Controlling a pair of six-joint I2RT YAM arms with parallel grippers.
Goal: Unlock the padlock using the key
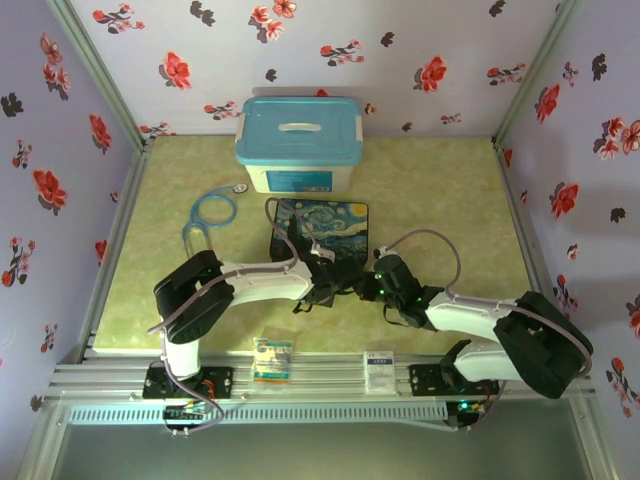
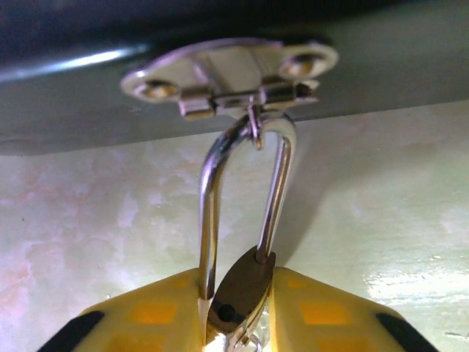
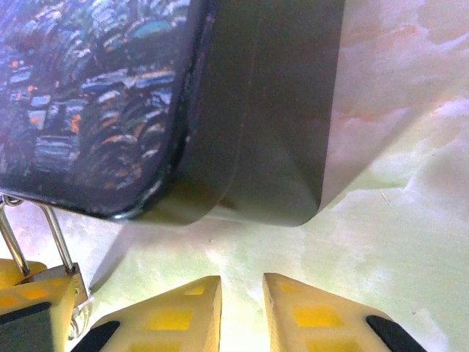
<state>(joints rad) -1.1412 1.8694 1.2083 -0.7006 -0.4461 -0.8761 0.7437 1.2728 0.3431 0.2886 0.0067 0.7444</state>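
Note:
The padlock (image 2: pixel 242 293) hangs by its silver shackle (image 2: pixel 211 198) from the hasp (image 2: pixel 227 70) on the starry-night box (image 1: pixel 320 228). My left gripper (image 2: pixel 236 286) is shut on the padlock's body. The shackle's left leg ends beside the body, next to a dark hole in its top. I cannot make out the key; a bit of silver ring (image 2: pixel 254 342) shows under the body. My right gripper (image 3: pixel 242 282) stands slightly open and empty on the table by the box's corner (image 3: pixel 271 183), just right of the padlock (image 3: pixel 58 290).
A white bin with a blue lid (image 1: pixel 298 130) stands behind the box. A blue tube loop (image 1: pixel 205 215) and a small white cap (image 1: pixel 239 187) lie at the left. Two small packets (image 1: pixel 272 360) (image 1: pixel 379 368) rest on the front rail.

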